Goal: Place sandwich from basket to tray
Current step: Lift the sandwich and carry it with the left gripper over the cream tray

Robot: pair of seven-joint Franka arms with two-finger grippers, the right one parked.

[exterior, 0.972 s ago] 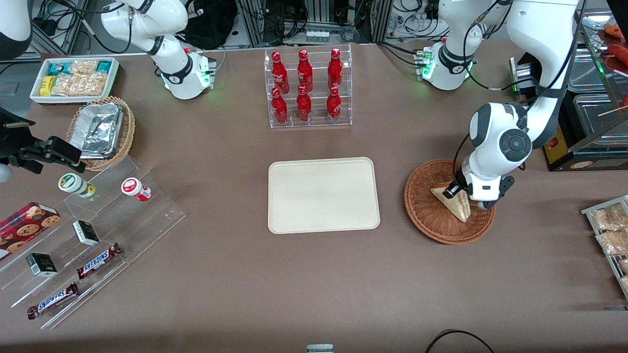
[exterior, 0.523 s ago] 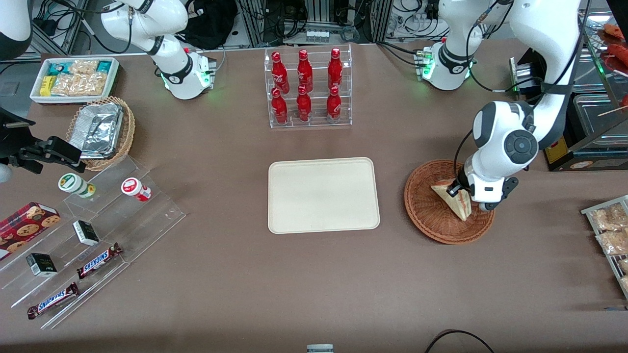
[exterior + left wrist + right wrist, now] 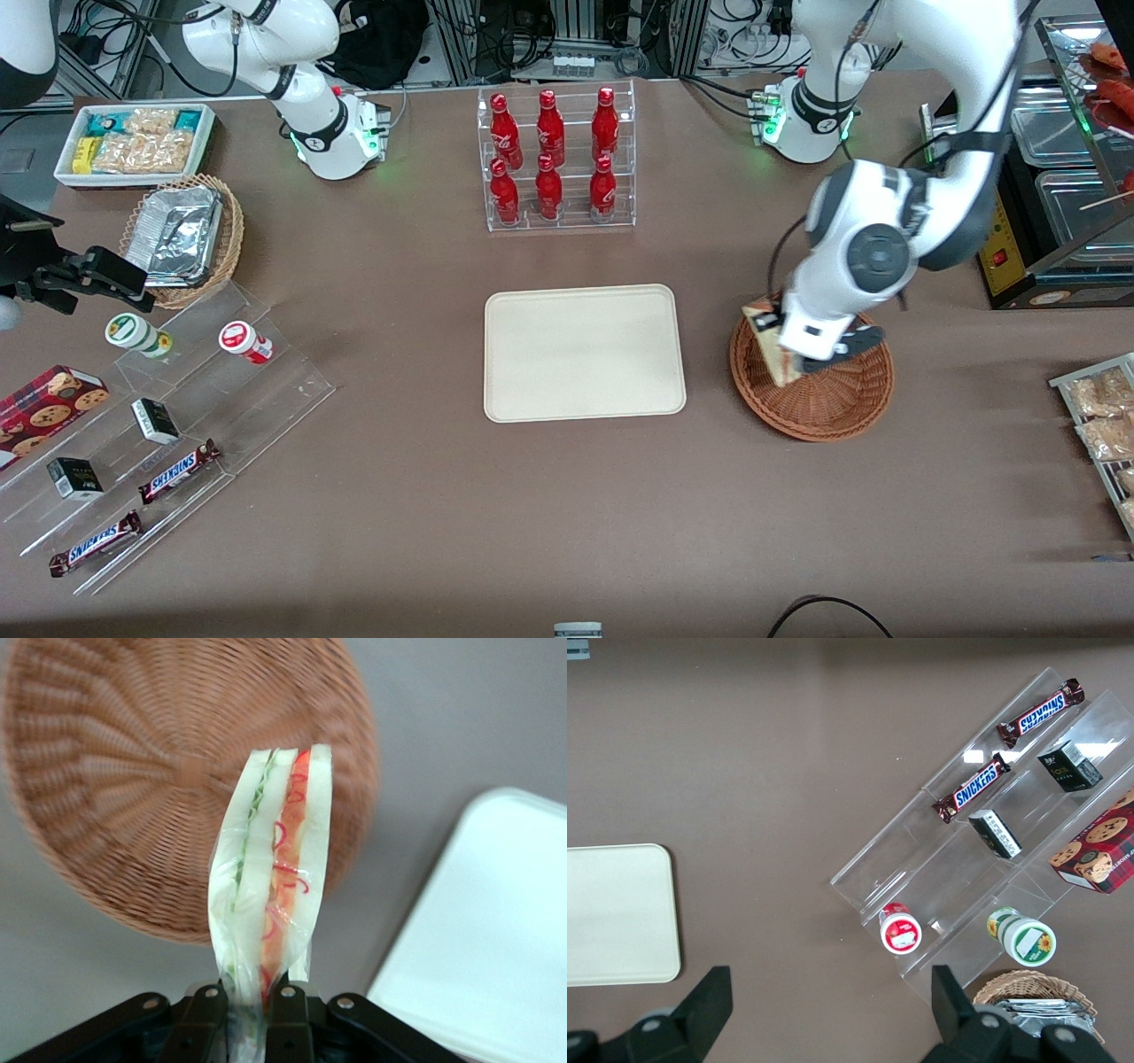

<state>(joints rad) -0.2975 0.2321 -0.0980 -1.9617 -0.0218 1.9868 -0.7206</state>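
The left gripper [image 3: 250,1014] has the sandwich [image 3: 270,868] clamped between its black fingers [image 3: 205,1010], jaws drawn narrow on the wrapped end of the wedge. The wrist view shows it plainly: white bread, green layer on one side, red-orange on the other, clear film around it, standing out from the fingers with the wicker basket [image 3: 133,780] well below and nothing left inside it that I can see.

From the front, the sandwich [image 3: 769,347] hangs in the air over the basket's [image 3: 833,408] rim, on the edge that faces the tray [image 3: 585,352]. The gripper [image 3: 780,341] is mostly hidden under the white wrist, yet the wedge is clearly off the weave and tilted on edge.

So the pick looks done. That is the first half in the bag, I'd say. What is left is the carry across the strip of brown table between basket and tray, then the lowering and the release. The tray lies bare and cream-coloured, just beside the basket, with the rack of red cola bottles [image 3: 554,159] farther from the camera and well out of the path.

One thing to watch: the grip sits on the film at one end, so the wedge may swing or slip in transit.
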